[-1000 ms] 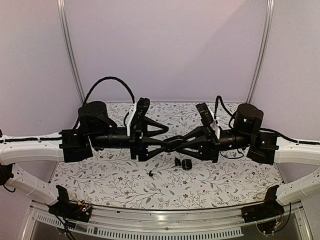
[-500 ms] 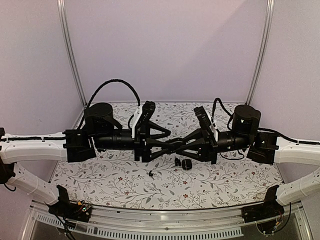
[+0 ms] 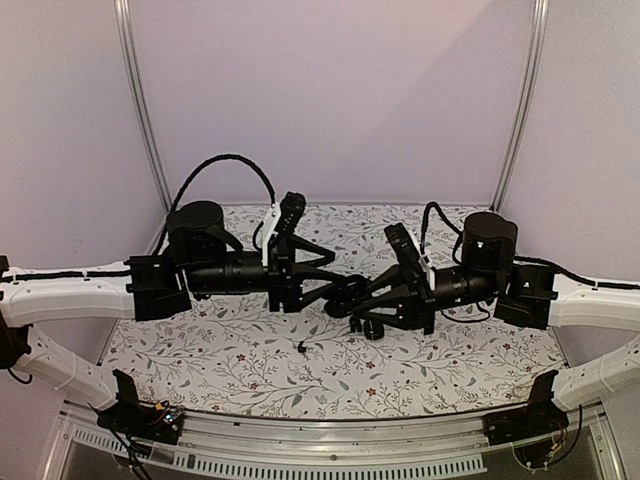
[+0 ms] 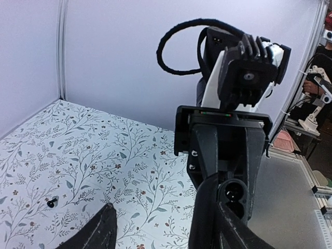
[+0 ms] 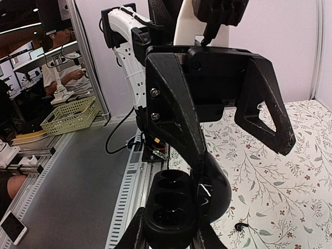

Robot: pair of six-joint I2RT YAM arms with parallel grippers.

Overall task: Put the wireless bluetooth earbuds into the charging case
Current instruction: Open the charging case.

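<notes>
**Open case gripped in the right hand, left hand spread wide against its lid**

The right hand (image 5: 168, 236) is closed tightly on the base of the charging case (image 5: 168, 205). The case sits lid-open between its fingers, with two round sockets facing the wrist camera. The left hand (image 5: 244, 155) meets it head-on above the middle of the bench (image 3: 200, 360). Its fingers are spread far apart and grip nothing. One finger (image 5: 179, 119) reaches down to the glossy lid and appears to touch it, while the other hangs clear to the side.

One earbud (image 3: 302, 347) lies alone on the flowered bench top, farther from the arm bases than the two hands and well apart from the case. Two more small black pieces (image 3: 374, 331) lie just under the right hand. They are partly hidden and too small to tell whether they are earbuds.
</notes>
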